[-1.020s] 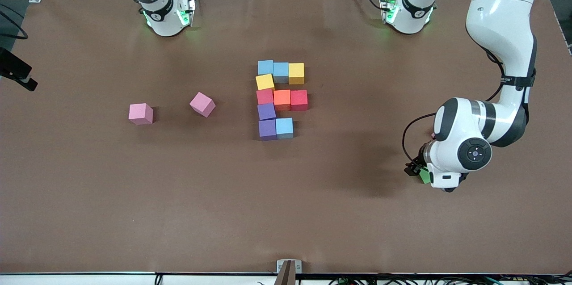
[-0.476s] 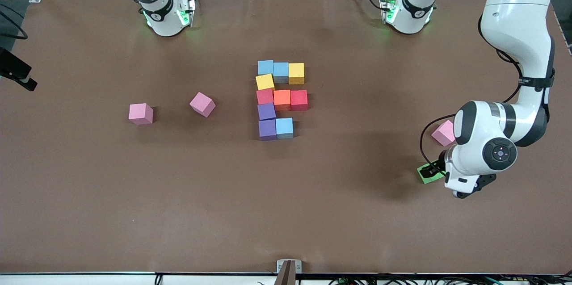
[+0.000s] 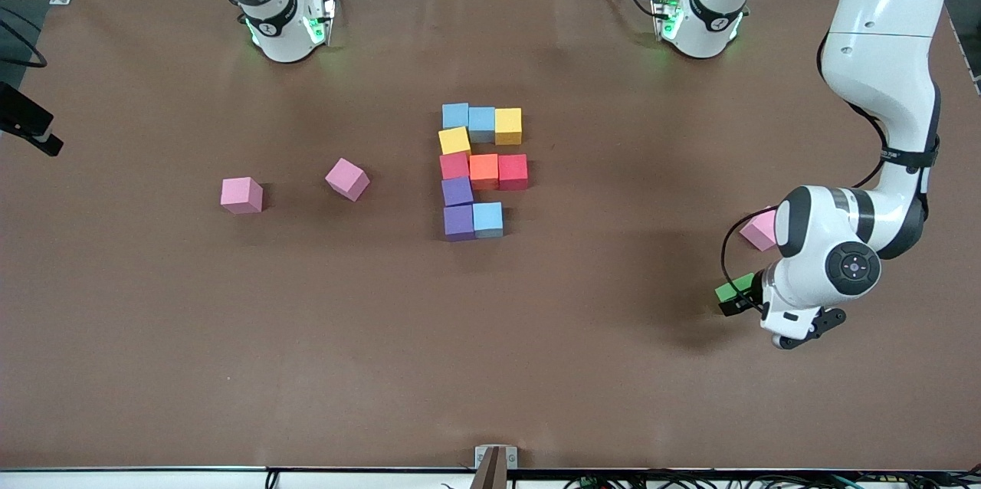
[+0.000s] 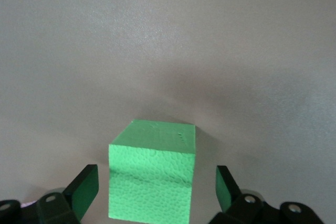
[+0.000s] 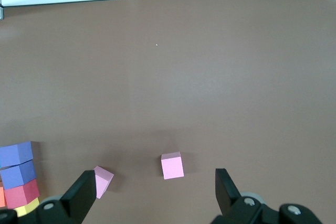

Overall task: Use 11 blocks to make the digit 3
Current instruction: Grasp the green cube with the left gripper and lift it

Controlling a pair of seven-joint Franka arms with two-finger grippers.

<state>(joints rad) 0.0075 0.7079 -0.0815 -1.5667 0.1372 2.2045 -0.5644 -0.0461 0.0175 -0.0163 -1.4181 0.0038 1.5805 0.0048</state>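
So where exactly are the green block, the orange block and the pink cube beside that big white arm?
green block (image 4: 152,179): left wrist view, front face.
orange block (image 3: 483,170): front view, top face.
pink cube (image 3: 759,231): front view, visible top face.

both arms have glossy white rounded shells with dark grey bands at the joints. the left arm (image 3: 881,75) carries a round dark cap with a small mark on its wrist, and a thin black cable loops beside it. each base (image 3: 285,21) glows green, with black cables attached. the finger pads (image 4: 84,190) are black.
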